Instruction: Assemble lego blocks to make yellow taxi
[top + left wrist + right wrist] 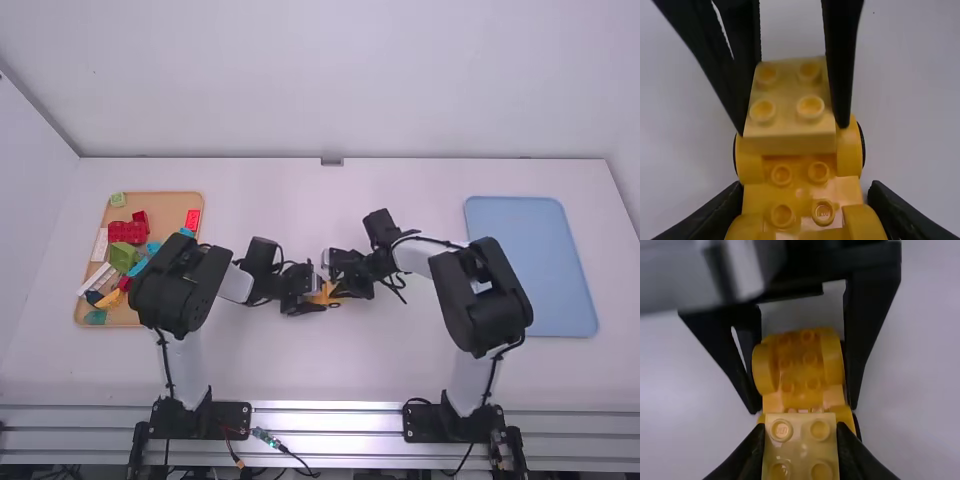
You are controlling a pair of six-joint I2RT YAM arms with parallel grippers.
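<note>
Mid-table in the high view, my left gripper and right gripper meet at yellow lego pieces. My left gripper is closing on the sides of a yellow car base with dark-edged wheels. A yellow block with four studs shown is over one end of that base, between the right gripper's fingers. In the right wrist view, my right gripper grips this block, and the base extends beyond it between the left gripper's fingers. Whether block and base are pressed together I cannot tell.
An orange-brown tray at the left holds several loose blocks, among them a red block and a green block; the left arm partly covers it. At the right lies a blue tray, partly behind the right arm.
</note>
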